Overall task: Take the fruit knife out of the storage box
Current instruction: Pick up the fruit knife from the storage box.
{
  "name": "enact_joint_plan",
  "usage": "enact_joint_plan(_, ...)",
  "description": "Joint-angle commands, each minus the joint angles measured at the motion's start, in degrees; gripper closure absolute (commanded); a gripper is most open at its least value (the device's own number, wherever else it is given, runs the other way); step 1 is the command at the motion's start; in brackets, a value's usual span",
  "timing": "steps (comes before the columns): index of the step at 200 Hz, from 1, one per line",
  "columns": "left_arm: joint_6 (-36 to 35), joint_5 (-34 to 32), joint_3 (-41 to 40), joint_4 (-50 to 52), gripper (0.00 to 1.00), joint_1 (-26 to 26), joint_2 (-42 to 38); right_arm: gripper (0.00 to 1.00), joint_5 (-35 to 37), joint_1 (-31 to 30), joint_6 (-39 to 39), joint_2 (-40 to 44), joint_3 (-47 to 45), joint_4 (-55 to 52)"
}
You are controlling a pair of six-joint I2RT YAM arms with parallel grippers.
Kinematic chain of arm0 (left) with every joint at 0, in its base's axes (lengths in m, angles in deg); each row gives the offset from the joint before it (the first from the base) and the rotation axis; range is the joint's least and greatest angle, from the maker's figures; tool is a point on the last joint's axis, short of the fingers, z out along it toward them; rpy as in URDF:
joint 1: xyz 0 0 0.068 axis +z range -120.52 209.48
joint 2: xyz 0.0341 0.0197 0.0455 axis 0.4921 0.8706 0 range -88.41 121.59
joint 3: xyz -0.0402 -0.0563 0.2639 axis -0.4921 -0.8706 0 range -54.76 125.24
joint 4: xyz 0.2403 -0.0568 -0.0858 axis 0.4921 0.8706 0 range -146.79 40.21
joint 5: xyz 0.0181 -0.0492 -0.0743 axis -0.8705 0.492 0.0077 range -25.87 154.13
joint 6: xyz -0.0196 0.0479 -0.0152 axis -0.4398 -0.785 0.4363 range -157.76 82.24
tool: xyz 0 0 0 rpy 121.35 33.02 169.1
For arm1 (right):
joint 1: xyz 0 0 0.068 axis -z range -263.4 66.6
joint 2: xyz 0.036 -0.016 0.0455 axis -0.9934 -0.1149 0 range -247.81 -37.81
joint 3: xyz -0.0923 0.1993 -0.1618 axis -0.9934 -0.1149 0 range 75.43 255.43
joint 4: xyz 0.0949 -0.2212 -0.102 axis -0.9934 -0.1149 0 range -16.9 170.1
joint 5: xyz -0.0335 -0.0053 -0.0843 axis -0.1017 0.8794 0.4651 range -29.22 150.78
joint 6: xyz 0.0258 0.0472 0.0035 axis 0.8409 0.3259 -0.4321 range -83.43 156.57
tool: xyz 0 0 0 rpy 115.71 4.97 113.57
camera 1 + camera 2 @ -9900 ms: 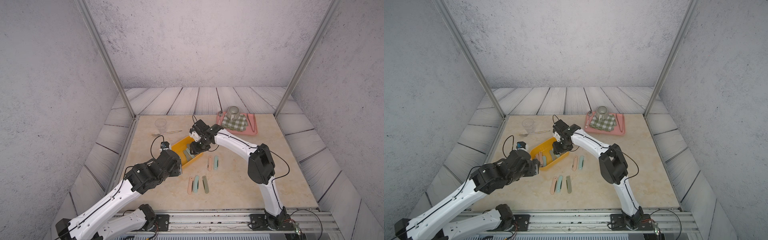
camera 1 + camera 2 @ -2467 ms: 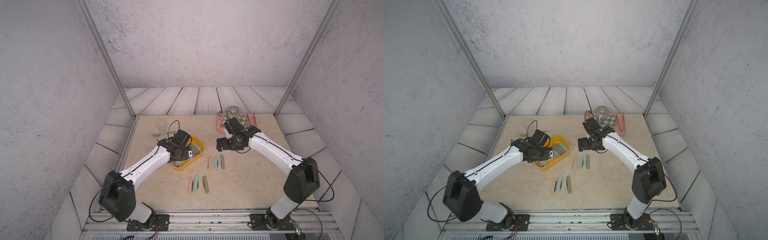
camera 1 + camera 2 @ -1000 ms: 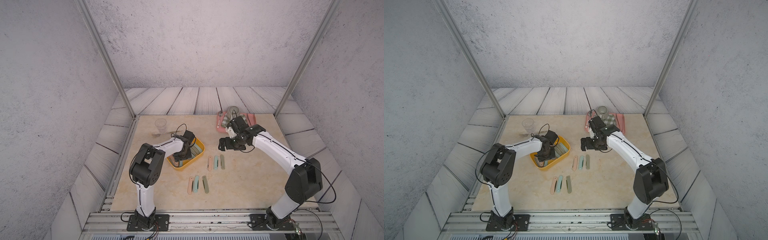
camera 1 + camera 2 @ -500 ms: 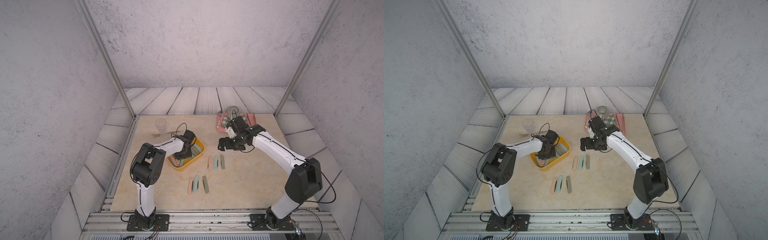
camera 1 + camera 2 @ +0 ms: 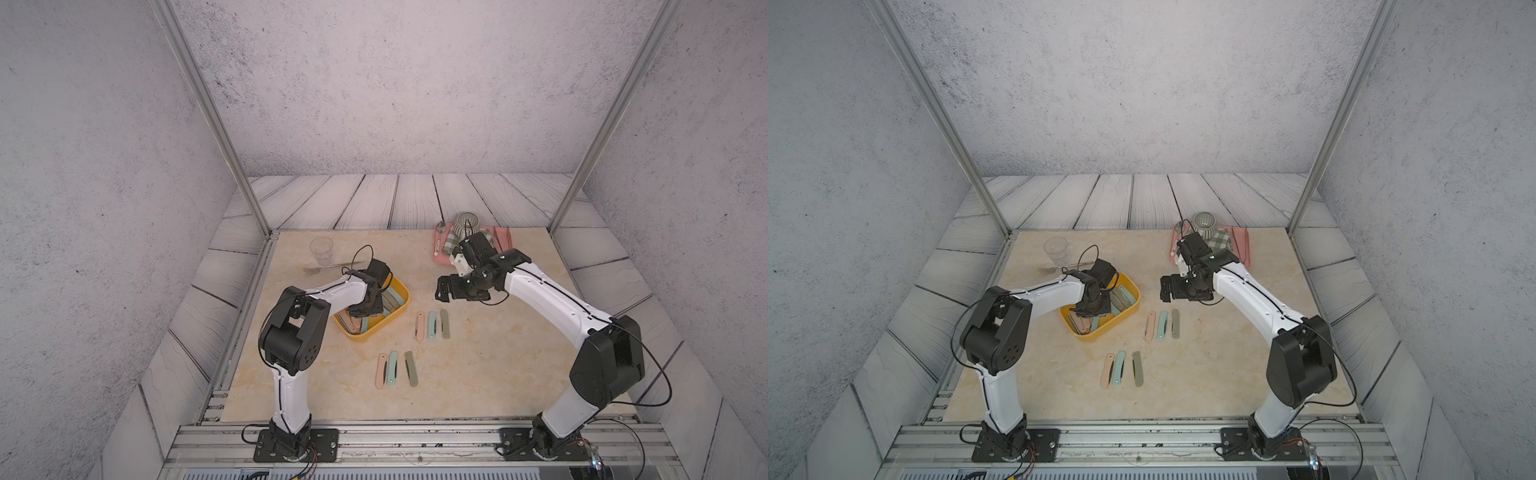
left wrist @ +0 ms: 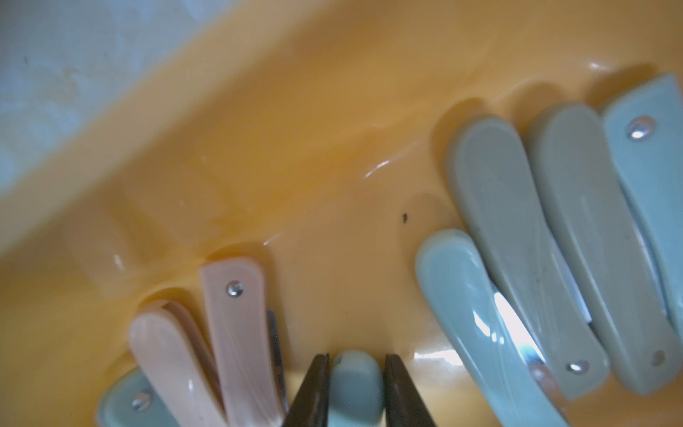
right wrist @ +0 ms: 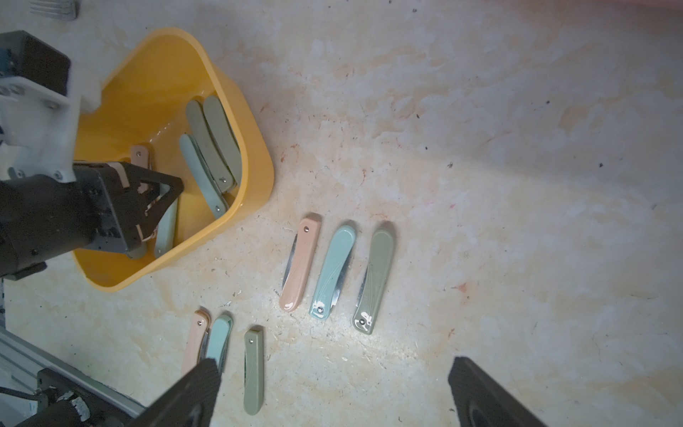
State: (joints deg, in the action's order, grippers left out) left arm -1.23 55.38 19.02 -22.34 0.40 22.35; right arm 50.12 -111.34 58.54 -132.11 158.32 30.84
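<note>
While the fruit knife (image 6: 354, 384), a blue-green folding one, lies inside the storage box (image 7: 255, 173), the left claw (image 6: 356, 356) is clenched on it. Both dark fingers (image 6: 310, 388) press its sides just short of its rounded end. Its long axis runs back under that claw, in line with the fingers, so the grip crosses the handle's width near one end and not at its middle. Judging by this, the coming move is a lift up over the box's low wall, and a knife held so far from its middle could droop or swing.

Within the box, pink knives (image 6: 236, 332) lie just beside the fingers on one side. Grey-green knives (image 6: 517, 240) and more blue-green ones lie a little apart on the other side. Outside the box, six knives (image 7: 334, 270) lie on the tabletop (image 5: 478, 374) in two rows of three. The right claw (image 7: 332, 366) hovers over the tabletop by those rows, well apart from the box, released, jaws wide and holding nothing. The left arm is plainly the nearer.
</note>
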Motion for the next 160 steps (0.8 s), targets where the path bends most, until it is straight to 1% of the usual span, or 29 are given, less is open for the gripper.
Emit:
enact_joint_plan(1,-1.83,-1.22,0.61,2.43,0.85,0.25,-3.66,0.01,-0.86,0.17,-0.37,-1.06,0.27,-0.23)
enact_joint_plan(84,-2.22,1.37,2.15,4.65,0.86,0.1,-11.44,0.01,-0.28,0.19,-0.19,-0.99,0.45,0.04)
enact_joint_plan(114,-2.23,3.7,2.58,5.12,0.87,-0.18,-14.11,0.01,0.72,0.17,-0.1,-0.44,0.62,-0.13)
enact_joint_plan(144,-0.89,5.35,3.33,5.97,0.9,-1.66,-16.98,0.01,1.82,0.21,0.04,0.75,0.89,-0.88)
enact_joint_plan(160,0.23,6.07,3.88,6.5,0.9,-3.3,-18.44,0.01,2.28,0.24,0.22,1.68,0.81,-1.4)
